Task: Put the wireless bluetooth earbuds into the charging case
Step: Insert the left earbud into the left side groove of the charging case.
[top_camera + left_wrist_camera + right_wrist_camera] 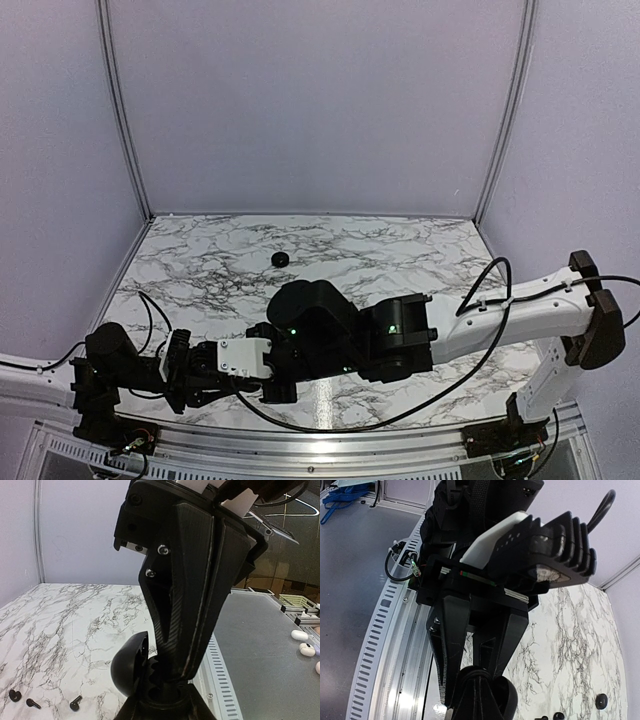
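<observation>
We see the left claw [158, 708] at bottom centre gripping a rounded black charging case [129, 672]. The closed right claw [169, 674] touches it from above. Three tiny black earbuds [33, 703] lie on the marble tabletop [60, 625], lower left.

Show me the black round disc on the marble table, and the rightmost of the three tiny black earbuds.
black round disc [280, 259], top external view, the middle of its top face.
rightmost earbud [75, 704], left wrist view, its rounded body just below the stem.
</observation>
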You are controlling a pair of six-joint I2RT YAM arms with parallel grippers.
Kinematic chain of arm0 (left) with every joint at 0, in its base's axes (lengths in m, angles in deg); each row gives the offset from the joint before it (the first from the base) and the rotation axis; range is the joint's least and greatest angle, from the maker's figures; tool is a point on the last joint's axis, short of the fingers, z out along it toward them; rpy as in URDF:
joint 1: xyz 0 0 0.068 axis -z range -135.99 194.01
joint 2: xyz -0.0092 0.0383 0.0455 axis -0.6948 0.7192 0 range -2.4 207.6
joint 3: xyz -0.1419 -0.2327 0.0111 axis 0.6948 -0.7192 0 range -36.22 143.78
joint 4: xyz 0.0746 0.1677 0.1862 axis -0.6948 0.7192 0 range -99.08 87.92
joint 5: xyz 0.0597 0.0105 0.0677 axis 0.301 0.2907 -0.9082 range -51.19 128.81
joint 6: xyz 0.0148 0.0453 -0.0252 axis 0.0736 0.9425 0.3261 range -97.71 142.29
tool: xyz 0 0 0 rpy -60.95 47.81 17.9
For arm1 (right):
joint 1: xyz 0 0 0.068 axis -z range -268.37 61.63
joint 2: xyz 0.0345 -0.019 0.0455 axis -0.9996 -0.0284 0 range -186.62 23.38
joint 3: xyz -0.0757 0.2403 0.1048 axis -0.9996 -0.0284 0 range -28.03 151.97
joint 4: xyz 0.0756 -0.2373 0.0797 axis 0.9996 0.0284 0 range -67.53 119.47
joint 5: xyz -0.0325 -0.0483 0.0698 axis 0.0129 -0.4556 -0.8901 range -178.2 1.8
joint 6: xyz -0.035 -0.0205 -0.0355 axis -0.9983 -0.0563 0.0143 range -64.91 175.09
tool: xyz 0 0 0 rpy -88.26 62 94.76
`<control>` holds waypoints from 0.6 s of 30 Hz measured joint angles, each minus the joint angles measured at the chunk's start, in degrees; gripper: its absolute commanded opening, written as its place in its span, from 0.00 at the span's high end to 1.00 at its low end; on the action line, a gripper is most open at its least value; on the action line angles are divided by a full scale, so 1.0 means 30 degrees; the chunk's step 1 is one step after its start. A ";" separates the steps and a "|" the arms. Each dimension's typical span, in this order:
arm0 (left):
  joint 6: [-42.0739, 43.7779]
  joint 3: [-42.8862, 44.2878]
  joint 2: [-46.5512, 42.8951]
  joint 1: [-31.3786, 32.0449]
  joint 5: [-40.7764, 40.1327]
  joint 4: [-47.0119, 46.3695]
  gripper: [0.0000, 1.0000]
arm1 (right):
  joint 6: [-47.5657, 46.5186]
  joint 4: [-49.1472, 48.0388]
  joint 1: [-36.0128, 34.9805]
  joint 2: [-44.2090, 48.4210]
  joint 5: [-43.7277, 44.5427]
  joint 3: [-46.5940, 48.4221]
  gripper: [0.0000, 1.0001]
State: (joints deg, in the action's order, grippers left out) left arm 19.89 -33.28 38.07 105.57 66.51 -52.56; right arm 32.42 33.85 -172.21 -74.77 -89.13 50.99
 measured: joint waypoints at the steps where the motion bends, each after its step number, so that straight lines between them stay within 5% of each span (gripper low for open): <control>1: 0.0007 -0.0007 -0.0007 0.0000 -0.0029 0.0000 1.00 | 0.0022 -0.0007 0.0000 0.0007 0.0007 -0.0015 1.00; 12: 0.0000 0.0000 -0.0029 0.0000 -0.0051 0.0029 1.00 | 0.0087 -0.0095 0.0000 0.0051 0.0000 -0.0102 0.96; 18: 0.0015 0.0000 0.0044 0.0000 -0.0051 0.0000 1.00 | 0.0328 0.0109 -0.0007 0.0087 -0.0007 -0.0102 0.73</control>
State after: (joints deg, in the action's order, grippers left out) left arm 19.94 -33.28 38.20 105.57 66.36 -52.56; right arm 33.40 34.17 -172.23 -74.50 -89.16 50.69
